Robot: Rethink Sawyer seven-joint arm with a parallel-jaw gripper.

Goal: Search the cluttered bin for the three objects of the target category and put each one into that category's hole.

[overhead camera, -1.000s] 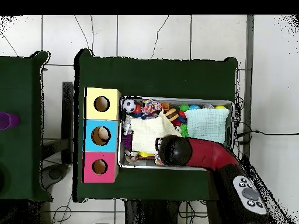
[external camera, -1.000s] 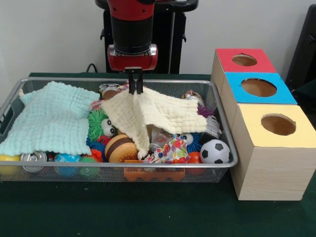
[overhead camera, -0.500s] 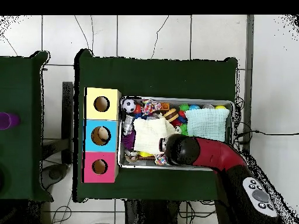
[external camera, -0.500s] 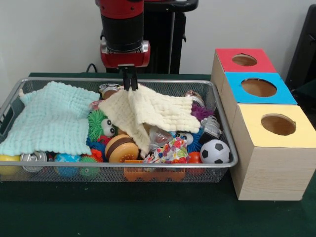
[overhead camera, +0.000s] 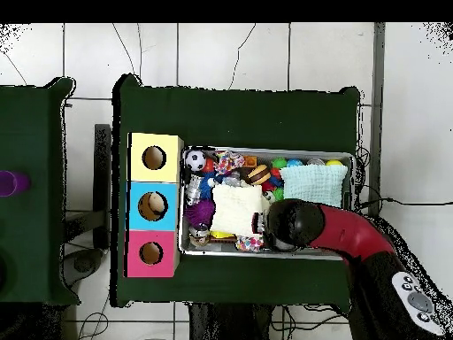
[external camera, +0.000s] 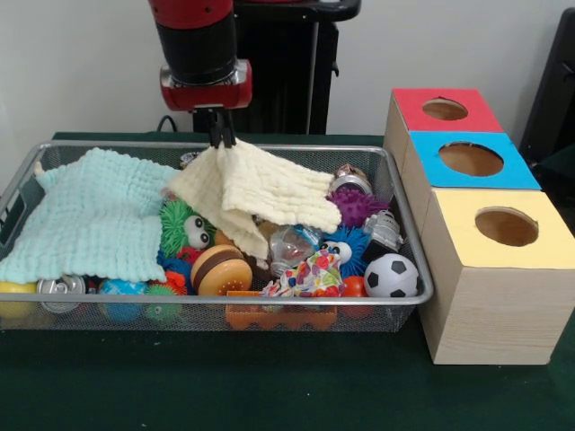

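The bin (external camera: 409, 269) is a wide silver wire-mesh basket full of toys; it also shows in the overhead view (overhead camera: 343, 257). My gripper (external camera: 220, 136) is shut on the top edge of a pale yellow cloth (external camera: 256, 193) and holds it lifted over the bin's middle; the cloth also shows in the overhead view (overhead camera: 236, 209). Under and beside it lie a purple spiky ball (external camera: 358, 206), a metal can (external camera: 348, 182), a toy burger (external camera: 219, 268), a soccer ball (external camera: 392, 276) and a green spiky toy with eyes (external camera: 182, 228). A mint green cloth (external camera: 94, 214) covers the bin's left part.
Three wooden boxes stand right of the bin, each with a round hole: red top (external camera: 444, 109), blue top (external camera: 471, 159), yellow top (external camera: 506, 226). My arm (overhead camera: 336, 235) reaches over the bin in the overhead view. The table has a dark green cover (external camera: 269, 386).
My gripper has moved left in the front view with the yellow cloth, dragging it off the right side. The purple spiky ball and the can now show.
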